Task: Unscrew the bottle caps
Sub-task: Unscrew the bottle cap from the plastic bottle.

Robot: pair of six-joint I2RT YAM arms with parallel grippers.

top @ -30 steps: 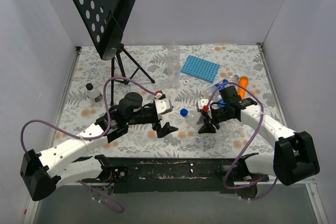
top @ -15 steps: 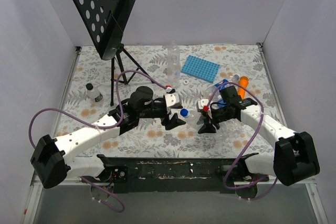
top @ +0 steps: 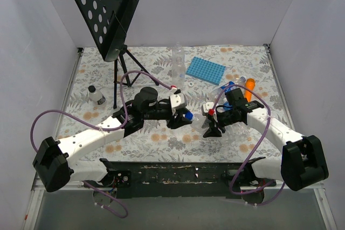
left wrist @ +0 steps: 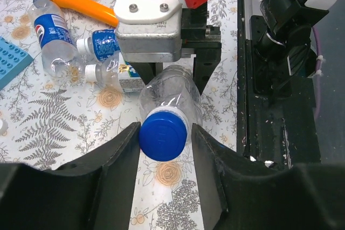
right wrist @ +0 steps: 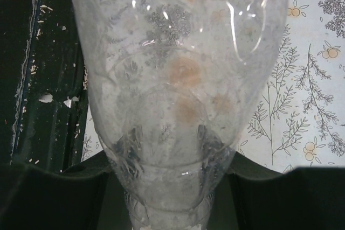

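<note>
The floral-patterned worktop (top: 91, 74) fills the enclosure. A black perforated music stand (top: 102, 9) stands on its tripod at the back left. Both arms reach in from the near edge and meet near the front centre. A blue ridged tray (top: 205, 70) lies flat towards the back, right of centre, with an upright clear bottle (top: 178, 63) just to its left. To the right of the middle, behind the right arm, a cluster of labelled bottles (left wrist: 54, 36) lies on its side, and an orange stick (left wrist: 81, 4) lies along its far edge. The right gripper (top: 212, 129) is clamped around the body of a clear unlabelled bottle (left wrist: 170, 92), holding it roughly level with its neck pointing at the left arm. The right wrist view shows that bottle's crinkled wall filling the space between the fingers. The left gripper (left wrist: 164, 133) faces it head-on, its two dark fingers (left wrist: 121, 154) closing in on either side of the blue cap (left wrist: 163, 136), not yet pinching it. The cap sits on the neck of the held bottle. A small dark-topped vial (top: 96, 95) stands alone near the left edge, well apart from everything else.
</note>
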